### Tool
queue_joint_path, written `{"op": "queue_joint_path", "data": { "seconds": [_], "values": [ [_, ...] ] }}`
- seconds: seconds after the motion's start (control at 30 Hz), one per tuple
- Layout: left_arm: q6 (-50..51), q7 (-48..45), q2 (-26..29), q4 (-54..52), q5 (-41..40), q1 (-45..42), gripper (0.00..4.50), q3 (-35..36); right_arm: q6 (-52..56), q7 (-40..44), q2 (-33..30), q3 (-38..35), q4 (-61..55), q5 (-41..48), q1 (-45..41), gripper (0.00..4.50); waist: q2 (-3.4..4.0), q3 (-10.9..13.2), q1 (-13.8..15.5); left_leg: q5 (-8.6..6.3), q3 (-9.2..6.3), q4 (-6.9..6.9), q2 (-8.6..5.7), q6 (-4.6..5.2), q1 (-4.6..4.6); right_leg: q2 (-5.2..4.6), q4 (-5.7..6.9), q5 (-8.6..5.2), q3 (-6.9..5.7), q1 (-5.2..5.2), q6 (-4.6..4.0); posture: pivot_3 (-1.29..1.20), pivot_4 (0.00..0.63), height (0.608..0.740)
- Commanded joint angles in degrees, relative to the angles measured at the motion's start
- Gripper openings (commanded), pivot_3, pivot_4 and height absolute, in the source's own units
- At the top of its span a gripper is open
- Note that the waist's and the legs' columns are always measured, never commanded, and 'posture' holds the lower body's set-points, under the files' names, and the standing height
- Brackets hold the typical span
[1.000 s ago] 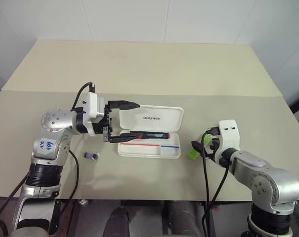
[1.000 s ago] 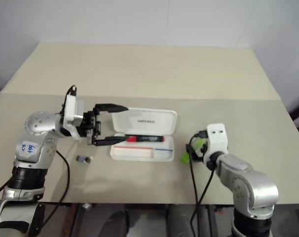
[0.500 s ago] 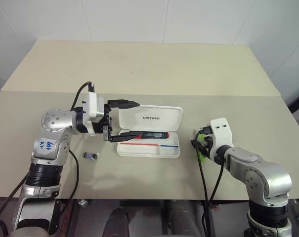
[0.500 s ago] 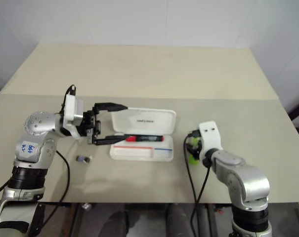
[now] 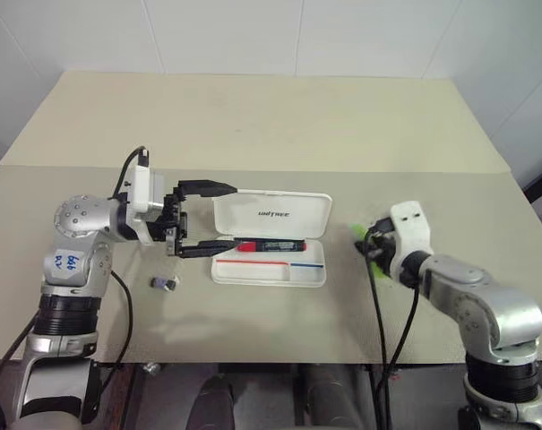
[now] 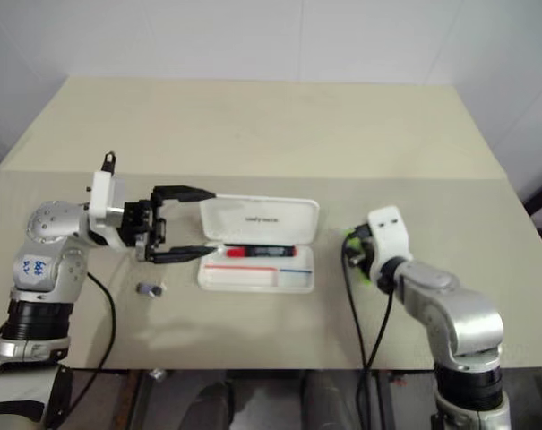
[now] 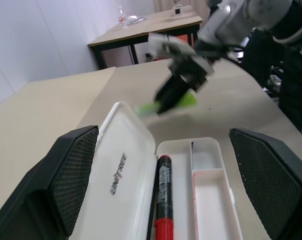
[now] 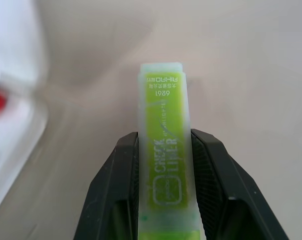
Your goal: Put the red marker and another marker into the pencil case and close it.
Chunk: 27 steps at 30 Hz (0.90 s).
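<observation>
- Pencil case (image 5: pixel 271 242) lies open at frame centre on the tabletop (image 5: pixel 253 125), lid propped up behind the tray.
- Red marker (image 5: pixel 271 245) lies in the tray's rear compartment, long axis running left to right across the frame, red cap toward the left.
- Left gripper (image 5: pixel 202 219) sits left of centre, just beside the case's left end, jaws released and spread wide, nothing between them.
- Right gripper (image 8: pixel 163 150) is right of centre in the head views, jaws clenched on the light green highlighter (image 8: pixel 163 130).
- Head views show only a green sliver at the right gripper; the right wrist view shows the grip itself, both fingers (image 8: pixel 118 165) pressed against the highlighter's flat sides, its long axis running out along the fingers and beyond their tips.
- Left wrist view shows the highlighter held above the tabletop beyond the lid, roughly level.
- A small grey object (image 5: pixel 166 283) lies on the tabletop at lower left of the case, apart from it.
</observation>
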Motion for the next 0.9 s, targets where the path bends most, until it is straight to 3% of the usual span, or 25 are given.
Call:
{"op": "queue_joint_path", "data": {
  "seconds": [0.03, 0.2, 0.27, 0.47, 0.67, 0.9],
  "values": [
    [-1.68, -0.65, 0.80, 0.28, -0.85, -1.38, 4.50, 1.72, -5.90, 1.79, -2.21, -4.53, 2.24, 0.47, -7.47, 1.09, 0.00, 0.00, -0.03, 0.00, 0.01, -0.05, 0.00, 0.00, 0.01, 0.00, 0.00, 0.00, 0.00, -0.02, 0.00, 0.00, 0.150, 0.740],
    [-1.65, -1.59, 0.52, 0.48, -2.14, -1.31, 4.50, 2.46, -8.99, 5.15, -4.07, -3.47, 4.54, 2.16, -16.93, 1.09, 0.02, 0.01, -0.17, 0.00, 0.00, -0.31, 0.02, 0.00, 0.00, 0.01, 0.11, 0.08, -0.01, -0.14, 0.19, 0.00, 0.150, 0.740],
    [-0.93, -2.31, 0.51, 0.22, -3.67, -0.82, 4.50, 3.36, -9.08, 7.87, -4.99, -0.84, 3.46, 3.43, -20.41, 1.09, 0.02, 0.01, -0.17, 0.00, 0.00, -0.48, 0.03, 0.01, -0.02, 0.01, 0.22, 0.33, -0.03, -0.28, 0.84, 0.00, 0.150, 0.740],
    [1.43, -7.14, 3.17, 1.42, -7.55, 1.67, 4.50, 6.38, -9.89, 17.27, -5.17, 7.69, -0.36, 8.64, -28.62, 1.09, 0.09, 0.04, -1.02, 0.00, 0.05, -0.74, 0.13, 0.00, -0.36, 0.02, 0.44, 0.24, -0.14, -0.86, 0.76, 0.00, 0.150, 0.740],
    [-1.67, -10.83, 8.36, 6.52, -4.83, 3.90, 4.50, 7.73, -10.47, 30.64, -9.70, 19.84, -7.96, 13.33, -28.82, 1.09, 0.10, 0.06, -1.00, -0.06, 0.13, -0.75, 0.22, 0.11, -0.37, 0.02, 0.38, 0.18, -0.28, -0.89, 0.70, 0.00, 0.150, 0.740],
    [-5.55, -10.99, 11.92, 9.14, -1.32, 7.38, 4.50, 8.17, -19.46, 33.31, -7.66, 35.86, -3.95, 3.36, -26.50, 1.09, 0.05, 0.03, -1.00, -0.04, 0.16, -0.62, 0.22, 0.07, -0.31, 0.02, 0.38, 0.20, -0.29, -0.86, 0.65, 0.00, 0.150, 0.740]
  ]
}}
